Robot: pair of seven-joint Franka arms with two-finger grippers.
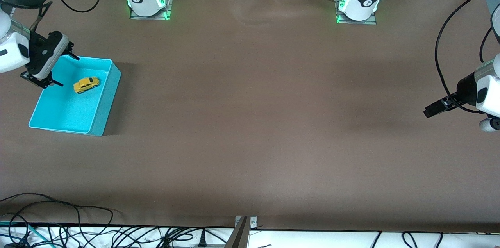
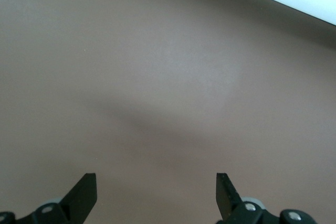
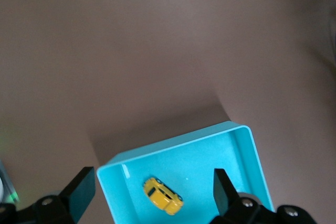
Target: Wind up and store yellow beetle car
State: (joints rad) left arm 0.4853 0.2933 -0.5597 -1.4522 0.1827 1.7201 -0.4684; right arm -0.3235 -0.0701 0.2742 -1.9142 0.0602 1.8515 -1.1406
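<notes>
Now, here is what you have in front of you, each place given against the teal bin.

Table (image 1: 250,123): flat brown matte surface, smooth and wide, with the bin resting on it toward the right arm's end.

Left arm: reaches in at its own end of the table, well apart from the teal bin, and waits there above bare brown surface.

Right arm: comes in over the table edge beside the teal bin, its white wrist and black hand tilted down toward the bin.

Teal bin (image 1: 102,111): rectangular open tray with thin upright walls, rounded corners and a finely speckled floor.

Left gripper (image 2: 156,192): you see its two dark wedge-shaped fingers spread wide, nothing between them, well apart from the teal bin.

Right gripper (image 1: 64,69): it hangs over the bin's edge at the right arm's end, fingers spread wide and holding nothing; in the right wrist view (image 3: 152,190) the bin's floor shows between them.

Yellow beetle car (image 1: 86,84): tiny, glossy, round-bodied with dark windows, sitting on its wheels on the bin's floor, in the part farther from the front camera, clear of the walls (image 3: 163,196).
</notes>
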